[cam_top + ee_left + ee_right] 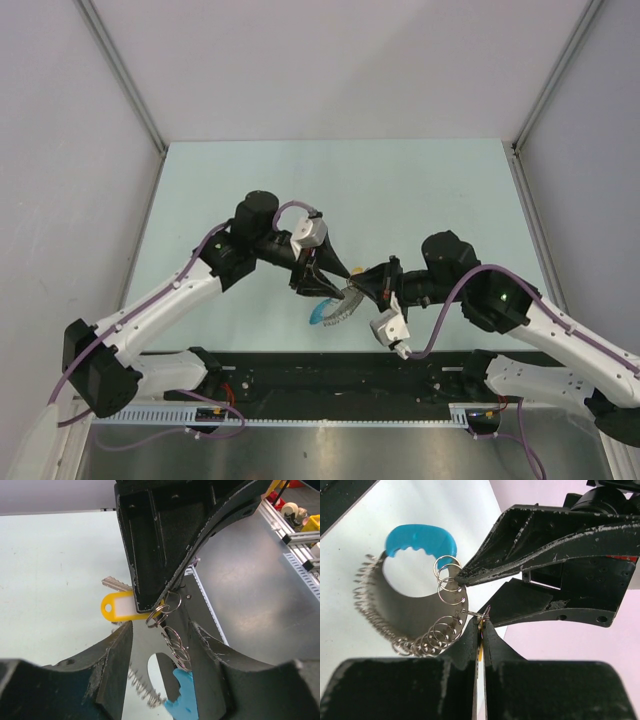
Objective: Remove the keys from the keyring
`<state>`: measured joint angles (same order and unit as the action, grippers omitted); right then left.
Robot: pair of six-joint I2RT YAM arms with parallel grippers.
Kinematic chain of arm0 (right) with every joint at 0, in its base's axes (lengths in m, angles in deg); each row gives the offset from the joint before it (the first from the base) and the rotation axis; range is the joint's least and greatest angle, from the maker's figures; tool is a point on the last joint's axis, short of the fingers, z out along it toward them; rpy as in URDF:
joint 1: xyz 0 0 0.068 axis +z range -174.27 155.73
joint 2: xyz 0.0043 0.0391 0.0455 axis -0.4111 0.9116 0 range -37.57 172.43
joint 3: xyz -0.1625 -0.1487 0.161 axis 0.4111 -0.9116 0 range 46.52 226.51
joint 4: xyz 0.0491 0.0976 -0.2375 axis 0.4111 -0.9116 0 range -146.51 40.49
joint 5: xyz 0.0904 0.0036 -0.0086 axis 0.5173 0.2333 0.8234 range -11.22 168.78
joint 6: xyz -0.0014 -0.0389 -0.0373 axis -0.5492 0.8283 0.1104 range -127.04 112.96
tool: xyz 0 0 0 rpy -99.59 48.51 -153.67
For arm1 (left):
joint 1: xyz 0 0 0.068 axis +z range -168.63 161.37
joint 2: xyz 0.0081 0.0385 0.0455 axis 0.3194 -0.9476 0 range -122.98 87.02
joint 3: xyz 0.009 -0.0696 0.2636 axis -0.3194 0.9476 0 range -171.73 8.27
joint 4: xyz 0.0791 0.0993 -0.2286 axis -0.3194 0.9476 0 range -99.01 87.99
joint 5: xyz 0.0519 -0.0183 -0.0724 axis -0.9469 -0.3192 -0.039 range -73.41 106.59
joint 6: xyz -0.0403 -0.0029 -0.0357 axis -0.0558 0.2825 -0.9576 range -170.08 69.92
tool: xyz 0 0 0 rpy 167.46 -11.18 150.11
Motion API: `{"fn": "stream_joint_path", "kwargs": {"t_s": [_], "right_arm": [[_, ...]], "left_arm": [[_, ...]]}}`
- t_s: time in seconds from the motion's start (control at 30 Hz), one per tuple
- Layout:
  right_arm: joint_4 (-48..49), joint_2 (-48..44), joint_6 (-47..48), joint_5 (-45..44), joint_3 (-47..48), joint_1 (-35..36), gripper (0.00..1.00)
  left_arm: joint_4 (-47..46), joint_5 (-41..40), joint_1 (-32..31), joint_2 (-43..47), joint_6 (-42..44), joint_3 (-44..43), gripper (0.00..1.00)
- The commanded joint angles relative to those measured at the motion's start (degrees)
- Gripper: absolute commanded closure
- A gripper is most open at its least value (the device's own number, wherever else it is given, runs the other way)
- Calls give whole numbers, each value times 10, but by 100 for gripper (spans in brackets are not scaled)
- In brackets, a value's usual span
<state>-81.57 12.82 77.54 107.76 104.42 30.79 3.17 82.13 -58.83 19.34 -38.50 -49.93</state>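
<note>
A grey crescent plate (pixel 402 607) hangs between the arms, with a row of small silvery split rings (pixel 437 635) along its edge and a bright blue end piece (pixel 420 539). It also shows in the top view (pixel 343 305). My right gripper (pixel 481 625) is shut on a yellow key tag (pixel 117 607), with a silver key (pixel 116 584) behind it. A thin keyring (pixel 159 616) links the tag to the bunch. My left gripper (pixel 160 630) is open and straddles the plate and the blue piece (pixel 184 695). One of its fingertips (pixel 462 577) touches the upper rings.
The pale green table top (pixel 400 190) lies under both arms. A black base rail (pixel 330 375) and a metal shelf (pixel 260 605) run along the near edge. Grey walls with metal posts (pixel 125 80) close in the left, right and back.
</note>
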Motion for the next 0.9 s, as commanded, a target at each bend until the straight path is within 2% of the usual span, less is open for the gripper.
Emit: {"fn": "stream_joint_path", "kwargs": {"t_s": [0.0,0.17,0.47,0.53,0.63,0.87], "right_arm": [[27,-13,4,14,30,4,100],[26,-9,2,16,27,4,100],[29,-11,-6,21,24,4,100],[33,-11,-7,25,23,6,100],[38,-11,-8,30,24,7,100],[38,-6,-13,31,23,12,100]], "left_arm": [[-36,71,2,-1,-26,-10,49],[-113,99,2,5,-85,2,58],[-105,108,1,-7,-91,0,71],[-105,106,1,-10,-92,-1,71],[-102,97,1,-15,-89,-2,55],[-109,119,1,-31,-98,-13,57]]}}
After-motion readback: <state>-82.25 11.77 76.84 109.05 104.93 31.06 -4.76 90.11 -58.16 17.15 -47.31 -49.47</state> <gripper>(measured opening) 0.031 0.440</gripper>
